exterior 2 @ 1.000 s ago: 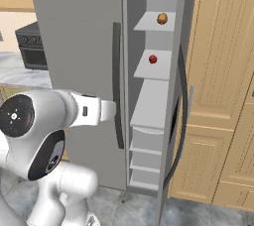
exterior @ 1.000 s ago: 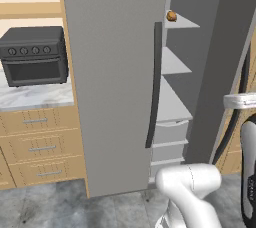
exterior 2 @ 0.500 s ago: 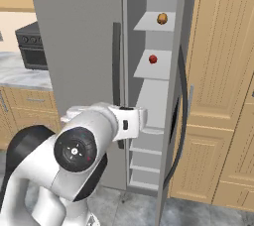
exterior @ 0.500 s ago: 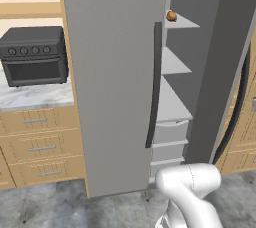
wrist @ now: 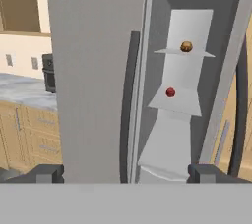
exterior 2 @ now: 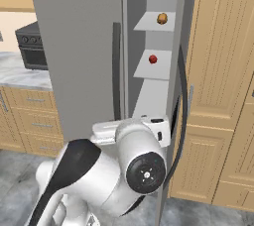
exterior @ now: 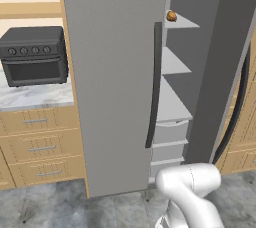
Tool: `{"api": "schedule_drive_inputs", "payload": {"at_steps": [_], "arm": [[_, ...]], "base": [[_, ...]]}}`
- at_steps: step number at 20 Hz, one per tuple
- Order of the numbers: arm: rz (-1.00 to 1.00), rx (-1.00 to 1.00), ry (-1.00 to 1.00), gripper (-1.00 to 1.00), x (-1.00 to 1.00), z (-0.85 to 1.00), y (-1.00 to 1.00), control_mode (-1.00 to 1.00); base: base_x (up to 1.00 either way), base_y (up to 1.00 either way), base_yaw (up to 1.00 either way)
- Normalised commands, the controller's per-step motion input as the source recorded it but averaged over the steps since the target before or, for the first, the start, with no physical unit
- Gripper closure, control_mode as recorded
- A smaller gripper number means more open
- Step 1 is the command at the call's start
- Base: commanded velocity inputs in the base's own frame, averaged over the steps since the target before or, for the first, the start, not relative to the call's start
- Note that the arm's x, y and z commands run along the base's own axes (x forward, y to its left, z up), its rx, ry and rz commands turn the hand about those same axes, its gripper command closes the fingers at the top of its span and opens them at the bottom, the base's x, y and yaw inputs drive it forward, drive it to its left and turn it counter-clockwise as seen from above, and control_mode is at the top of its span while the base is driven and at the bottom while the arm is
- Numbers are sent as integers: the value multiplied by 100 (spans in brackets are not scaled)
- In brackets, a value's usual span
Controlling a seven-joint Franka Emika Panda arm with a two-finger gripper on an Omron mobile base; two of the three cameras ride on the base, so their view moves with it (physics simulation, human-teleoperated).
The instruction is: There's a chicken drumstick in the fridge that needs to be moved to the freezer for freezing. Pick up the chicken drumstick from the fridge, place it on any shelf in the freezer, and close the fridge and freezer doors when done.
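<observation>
The chicken drumstick point(exterior: 171, 16) point(exterior 2: 161, 19) point(wrist: 186, 46) lies on the top opaque grey shelf point(wrist: 184, 52) of the freezer point(exterior: 177, 72), the narrow compartment of the grey unit. The freezer door point(exterior: 225, 62) stands swung open at the right. The wide fridge door point(exterior: 115, 72) is shut, its dark bar handle point(exterior: 154, 87) beside the opening. My gripper point(wrist: 127, 174) is open and empty, its fingertips point(wrist: 47, 173) wide apart, well back from the unit and facing the fridge door handle point(wrist: 129, 105).
A small red item point(exterior 2: 153, 59) point(wrist: 170, 92) sits on the second freezer shelf. Grey drawers point(exterior: 170, 137) fill the freezer's bottom. A black countertop oven point(exterior: 34, 54) stands on the marble counter left, above wooden drawers point(exterior: 40, 147). Tall wooden cabinets point(exterior 2: 223, 71) stand to the right.
My arm has swung across in front of the unit, its hand moving right in the right base view and down out of the left base view's right edge. The drumstick and doors have not moved.
</observation>
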Motion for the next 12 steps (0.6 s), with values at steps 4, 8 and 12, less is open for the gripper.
{"api": "schedule_drive_inputs", "payload": {"at_steps": [4,8,12], "arm": [[25,7,-2,-100,9,-29,-34,-100],[22,11,0,-100,31,-48,-4,-100],[18,19,6,-100,43,-59,-11,-100]], "base": [[0,0,0],[0,0,0],[0,0,0]]}}
